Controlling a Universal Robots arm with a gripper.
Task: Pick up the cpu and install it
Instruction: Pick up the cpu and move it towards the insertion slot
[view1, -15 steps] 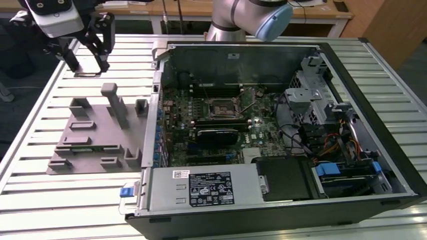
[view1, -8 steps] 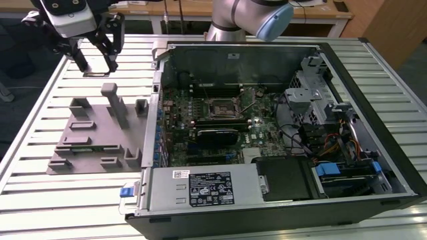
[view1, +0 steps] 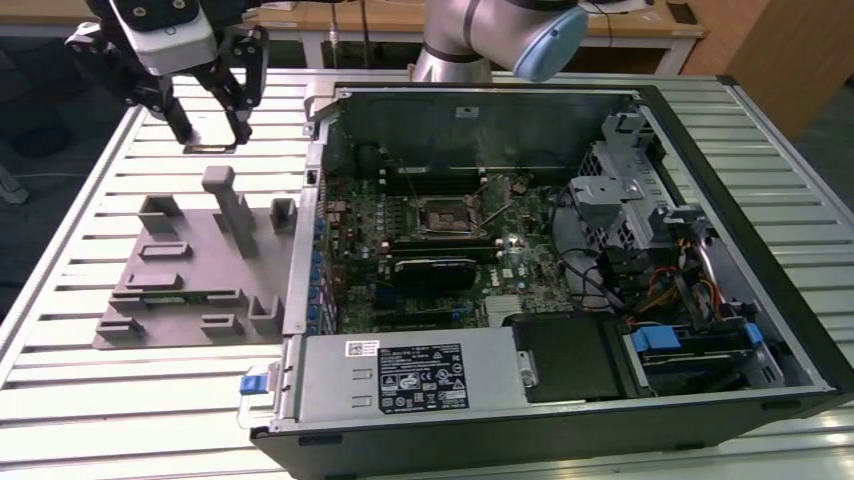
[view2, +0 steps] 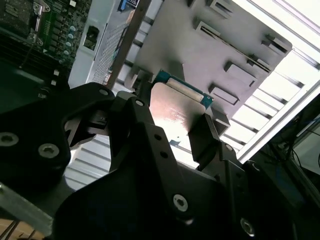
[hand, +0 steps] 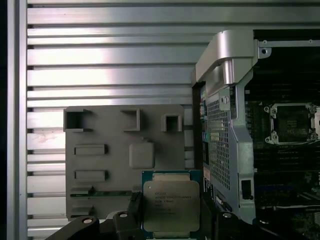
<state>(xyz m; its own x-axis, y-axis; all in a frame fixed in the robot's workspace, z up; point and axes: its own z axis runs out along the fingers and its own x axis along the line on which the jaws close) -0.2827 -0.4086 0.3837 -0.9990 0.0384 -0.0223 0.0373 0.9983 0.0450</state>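
We log the gripper (view1: 210, 138) clenched on the cpu (hand: 171, 206), held above the slatted table (view1: 80, 400), near the grey fixture (view1: 187, 270) and the open case (view1: 534, 110).

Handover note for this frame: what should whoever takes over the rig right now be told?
Gripper: shut on the cpu, gripping it by two opposite edges.
Where: the cpu is held off the table, by the grey fixture plate, on the exterior view's left of the open computer case.
Done: the cpu is picked up.
Left: the install is not done. The motherboard socket inside the case is empty, and the gripper is not over it.
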